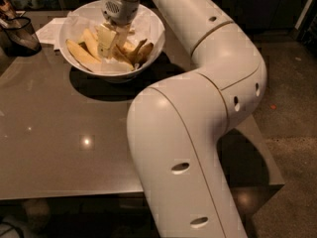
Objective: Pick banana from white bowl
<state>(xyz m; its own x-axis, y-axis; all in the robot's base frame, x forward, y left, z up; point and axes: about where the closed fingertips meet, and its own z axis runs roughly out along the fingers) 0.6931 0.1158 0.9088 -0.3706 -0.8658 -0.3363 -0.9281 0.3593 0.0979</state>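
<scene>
The white bowl (154,23) stands at the back of the brown table (59,133), lined with crumpled white paper. Several bananas lie in it: a yellow one (79,52) on the left and brown-spotted ones (141,52) on the right. My gripper (112,43) reaches down into the middle of the bowl, right among the bananas and touching them. Its wrist (119,4) is directly above the bowl.
A dark mesh basket (20,33) stands at the table's back left, beside a white napkin (49,29). My large white arm (198,113) fills the right half of the view and hides the table's right side. Dark floor (292,108) lies to the right.
</scene>
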